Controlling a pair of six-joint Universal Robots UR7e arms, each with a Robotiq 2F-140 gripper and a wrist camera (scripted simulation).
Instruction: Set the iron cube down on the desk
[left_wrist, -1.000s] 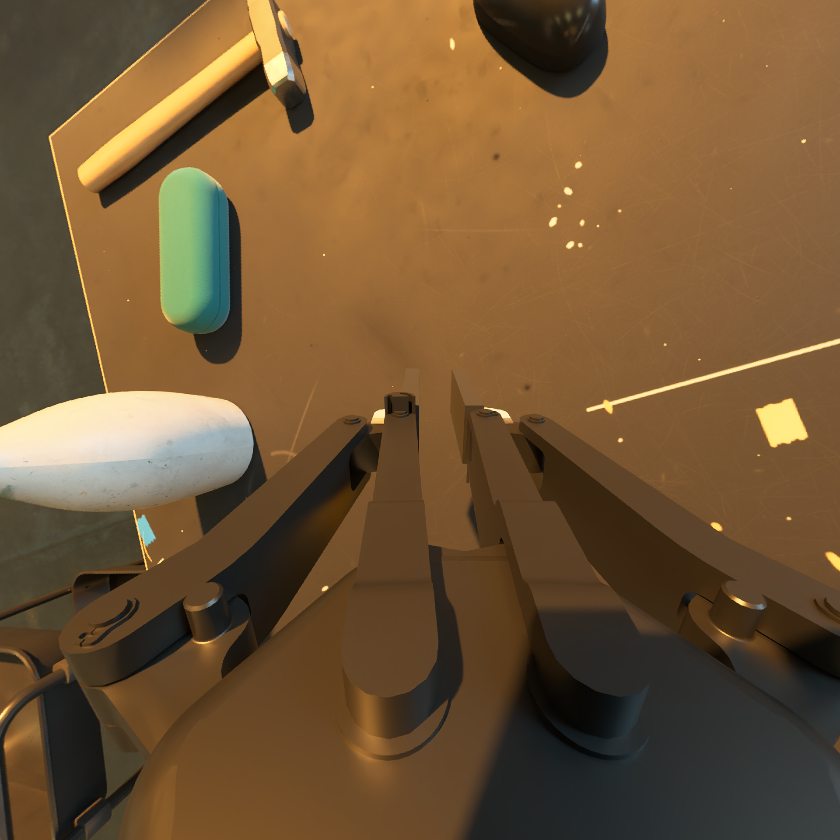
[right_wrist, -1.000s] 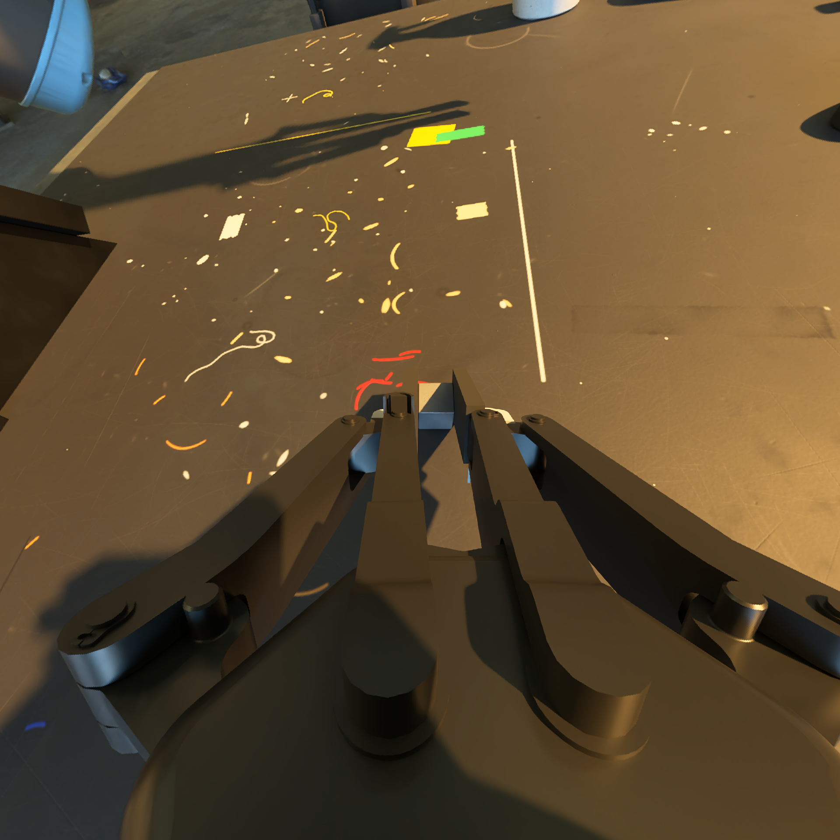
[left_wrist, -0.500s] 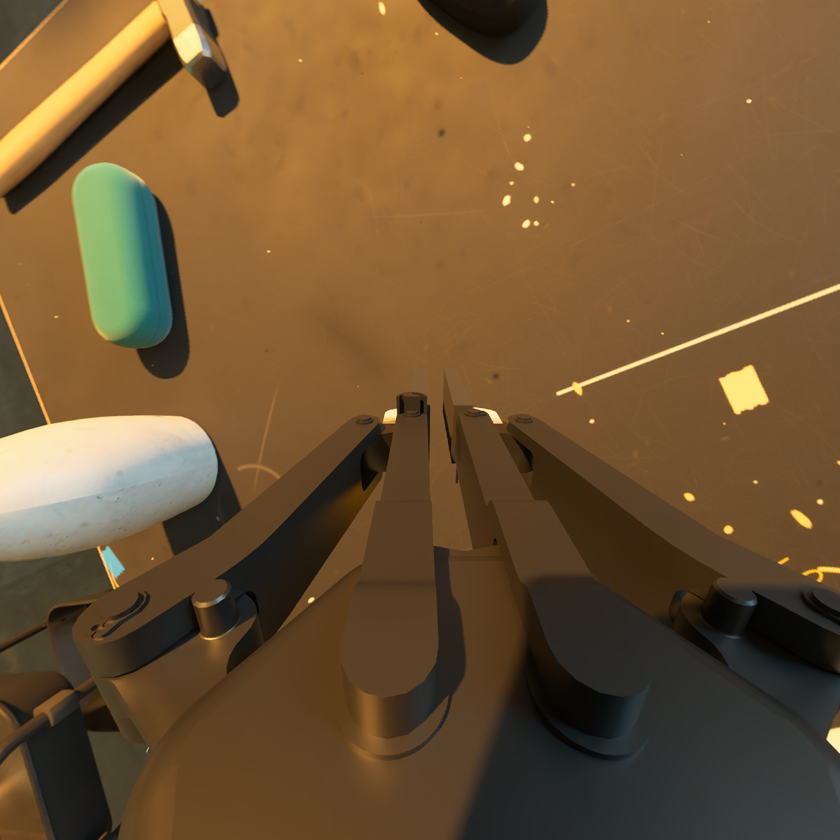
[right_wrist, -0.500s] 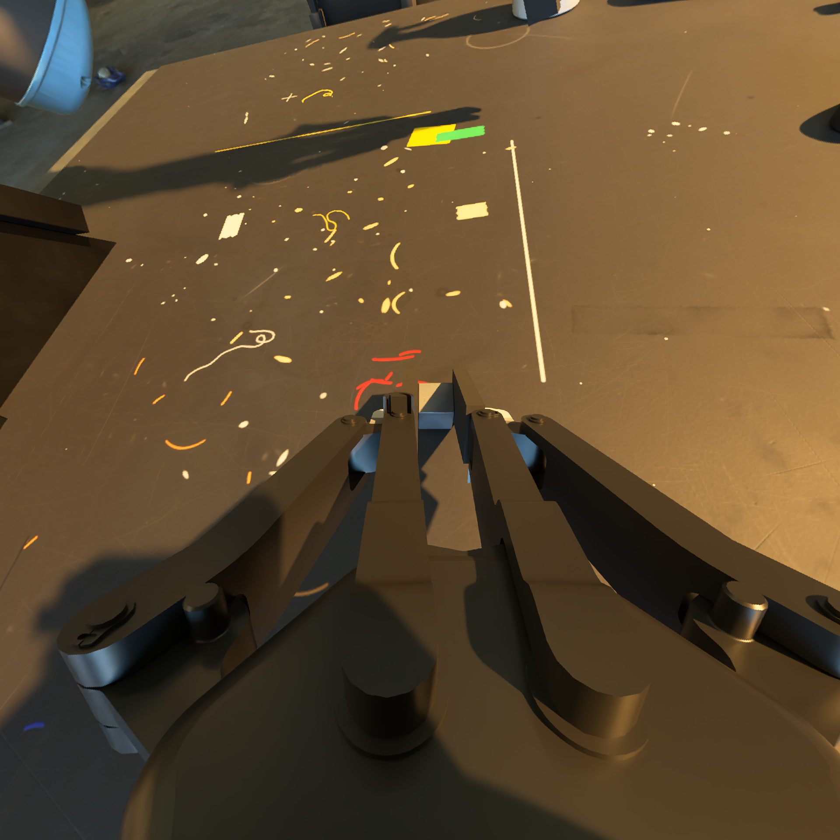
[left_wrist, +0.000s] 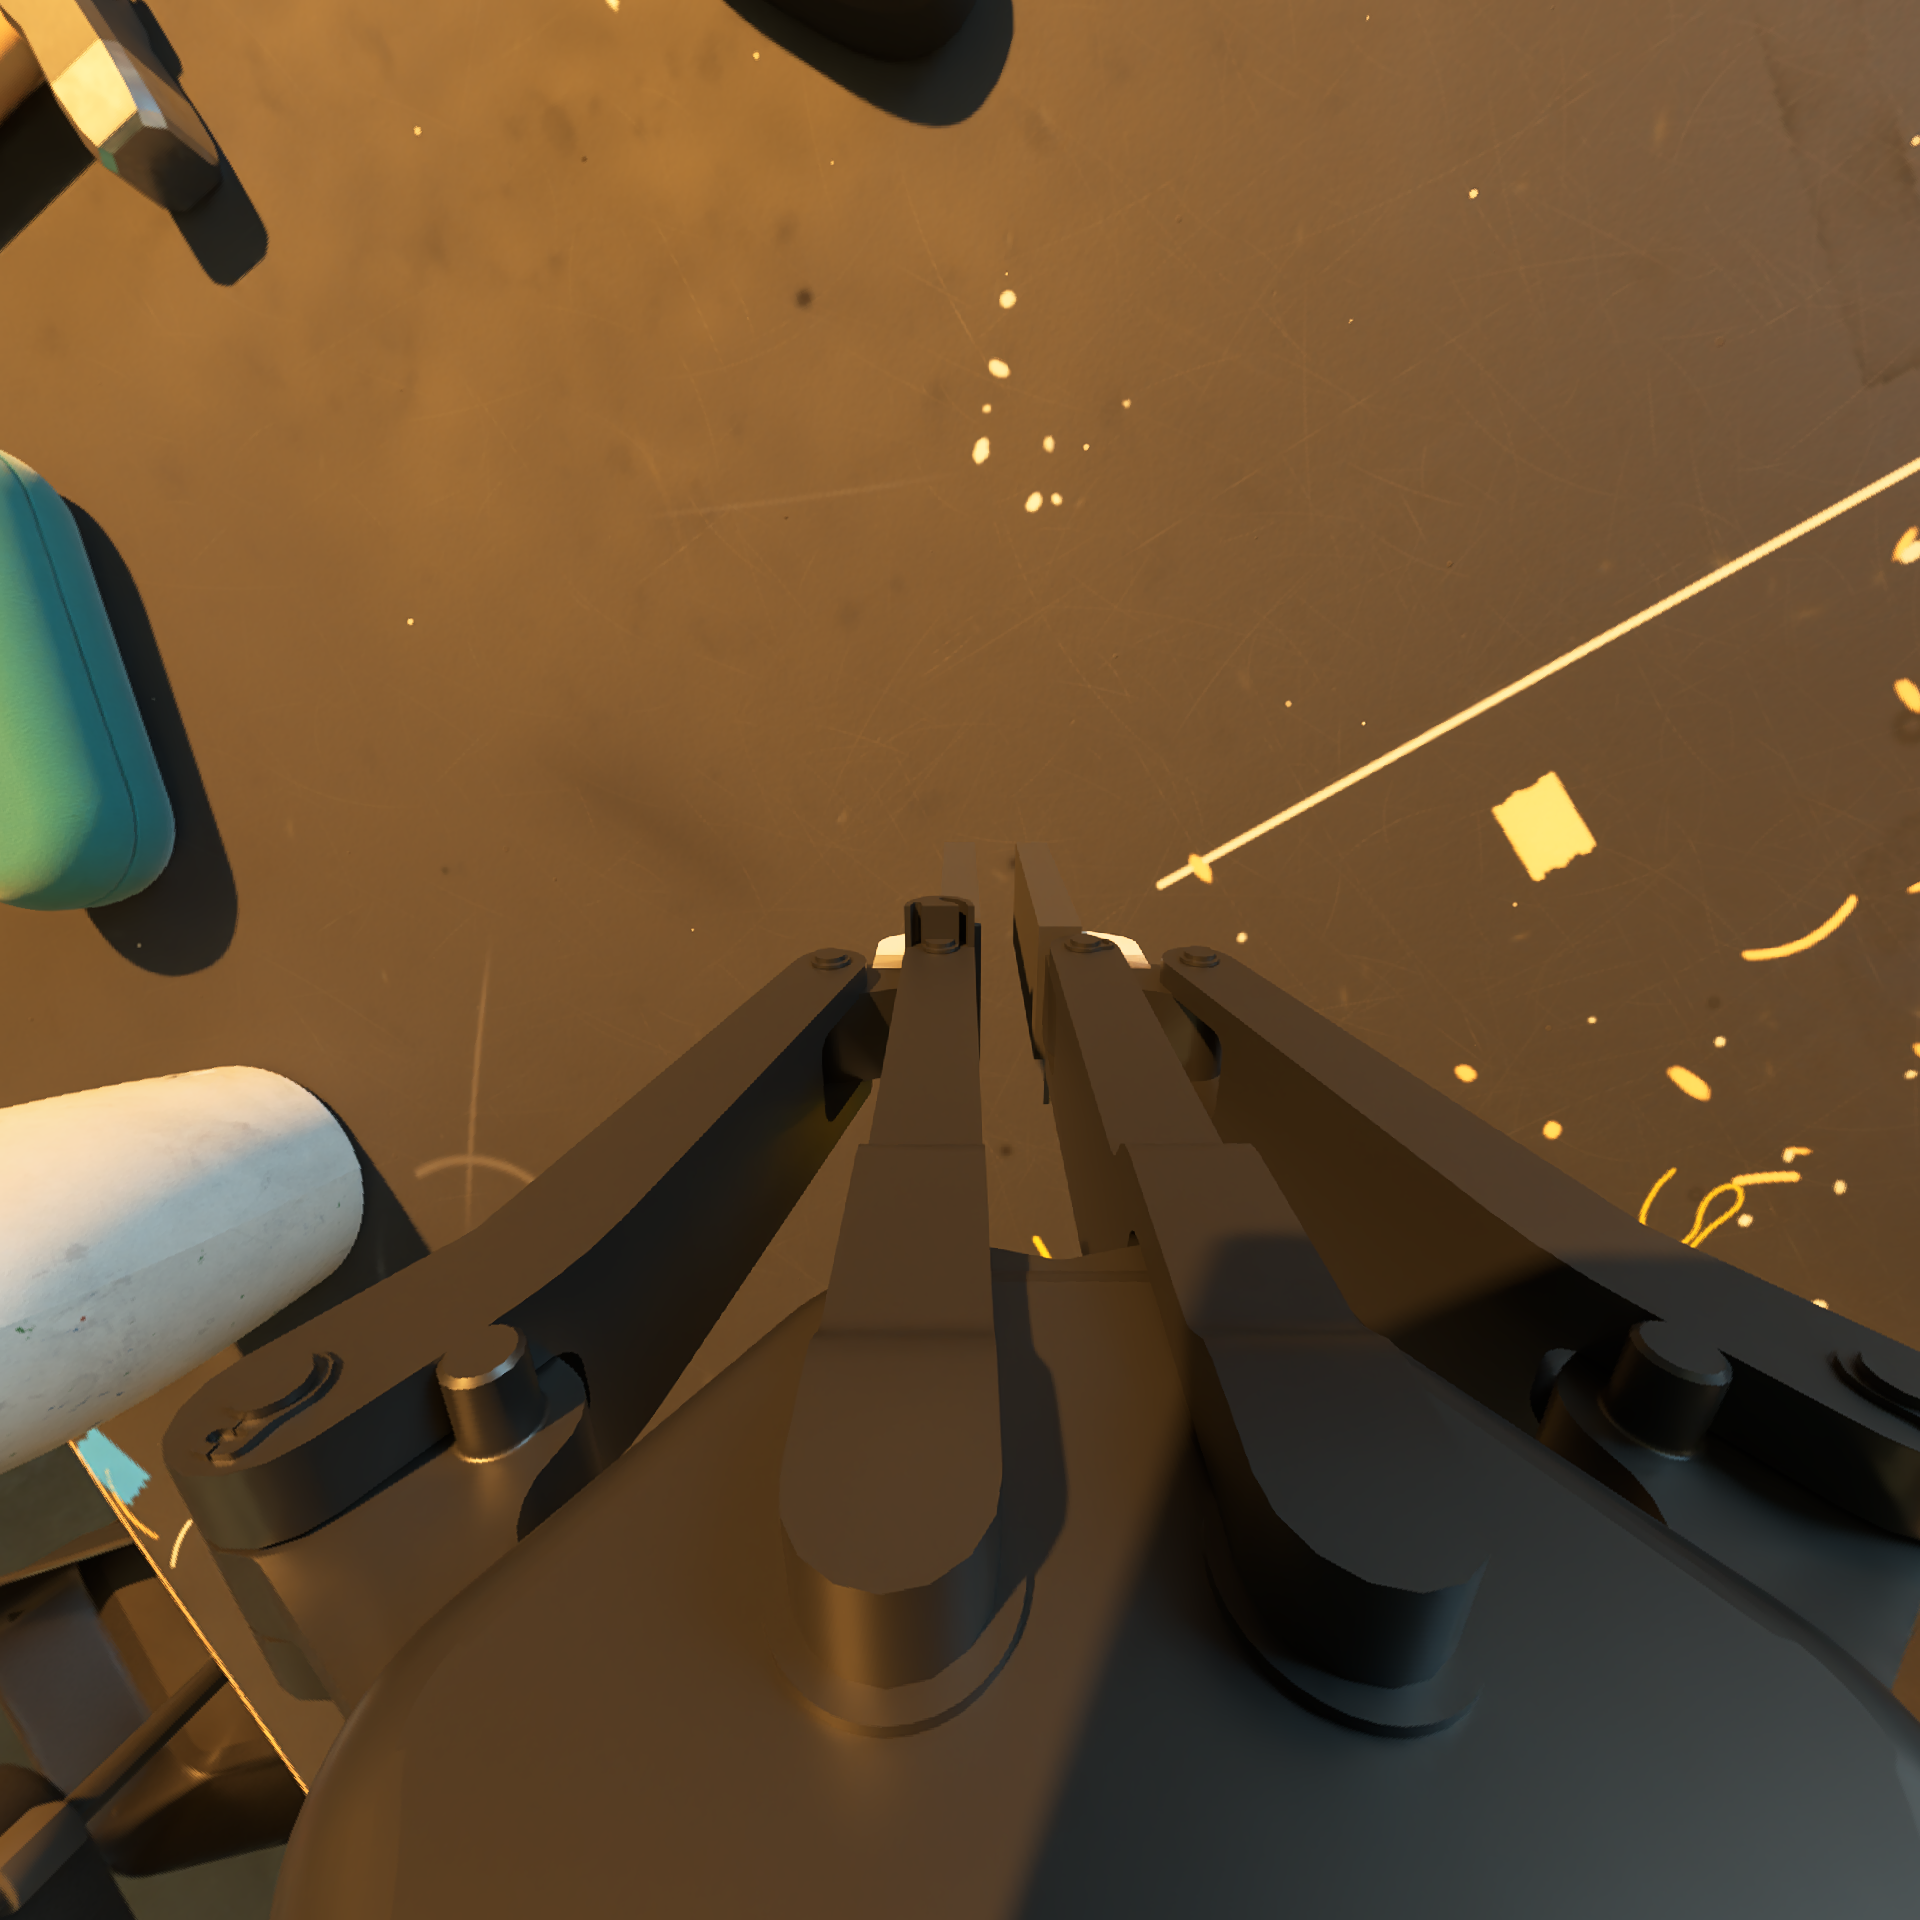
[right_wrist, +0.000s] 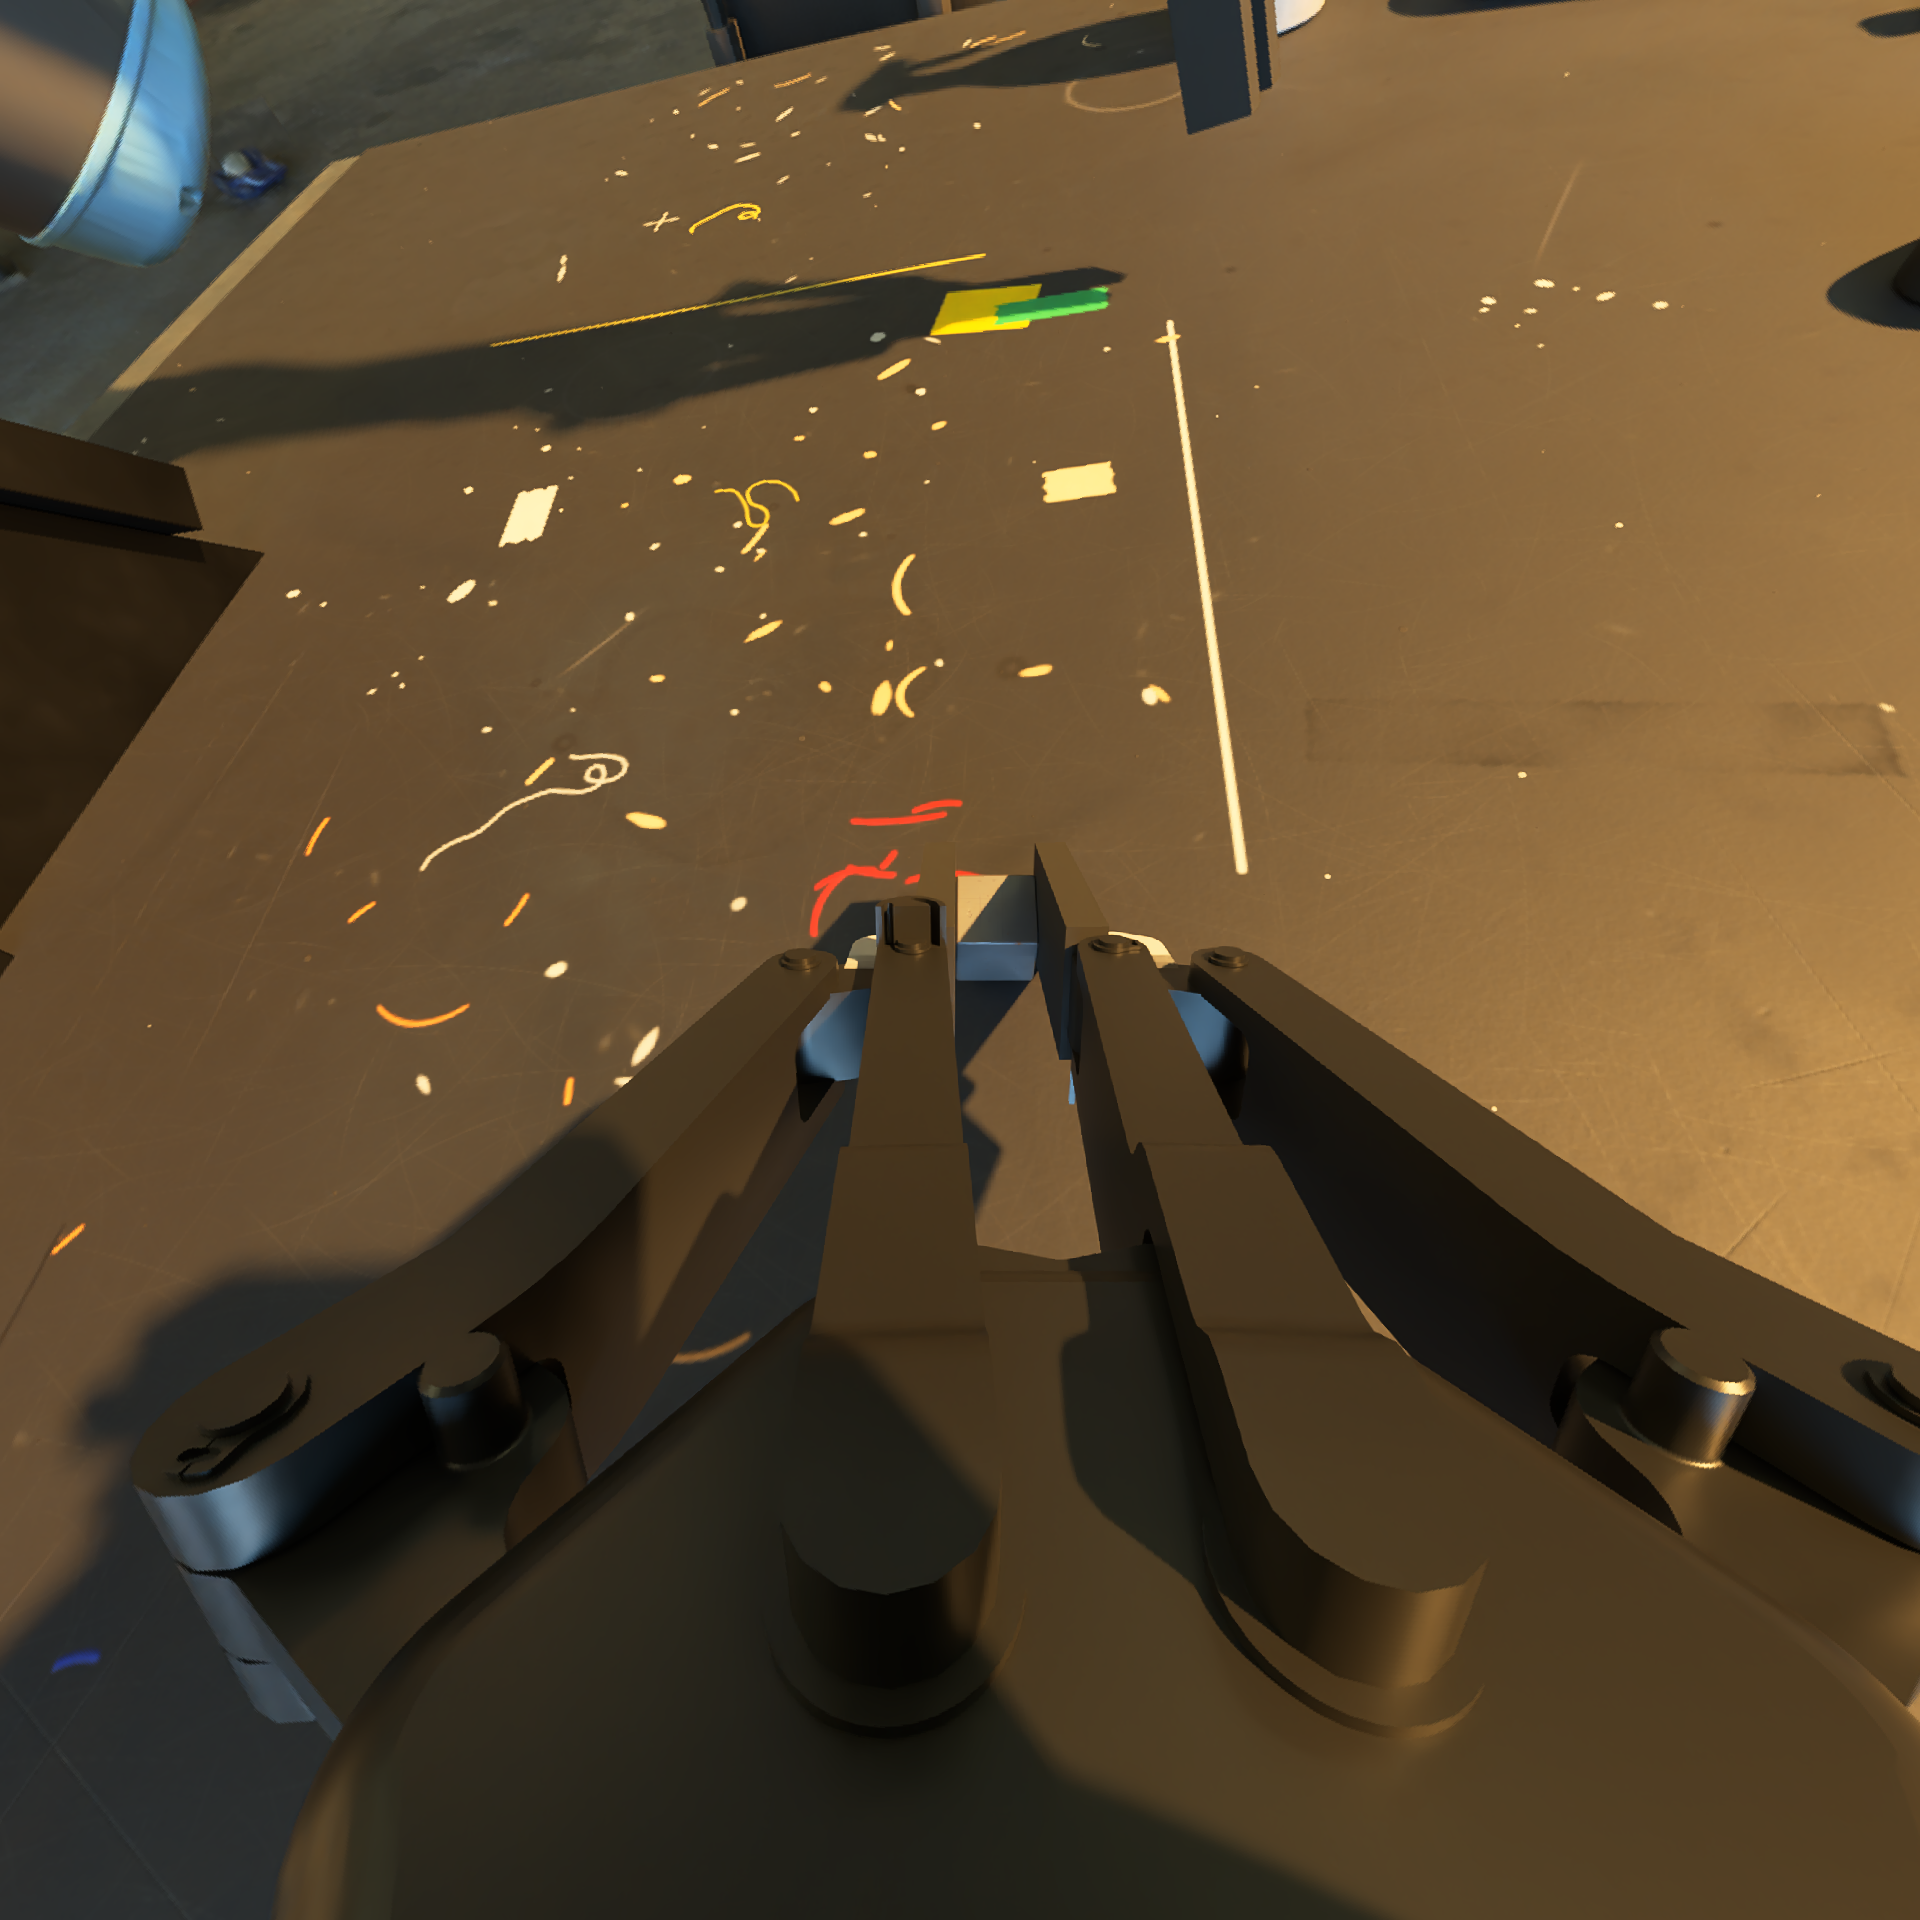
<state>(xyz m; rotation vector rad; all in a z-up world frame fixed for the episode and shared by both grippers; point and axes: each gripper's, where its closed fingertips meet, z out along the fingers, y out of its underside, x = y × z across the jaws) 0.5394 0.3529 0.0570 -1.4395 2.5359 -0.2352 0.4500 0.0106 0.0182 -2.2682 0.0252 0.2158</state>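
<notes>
The right gripper has its jaws drawn in on a small grey iron cube, which sits clamped between the two fingertips with its lit top face showing. Whether the cube's underside touches the desk cannot be told from this angle; the desk lies close below it. Just beyond the jaws and a little to their left are red scribbles on the desk. To the right of the jaws a pale straight line runs away from them. Farther ahead lies a yellow and green patch, crossed by a long shadow. Well off to the far left, past the desk edge, is a blue-rimmed cylinder.

The left gripper has its jaws brought nearly together, only a thin slit between them, with nothing in their grasp. Beside its left linkage lies a white rounded object. Farther left of the jaws is a green capsule-shaped case. Ahead and far to the left is a metal hammer head. Straight ahead, at the top edge, sits a dark rounded object.
</notes>
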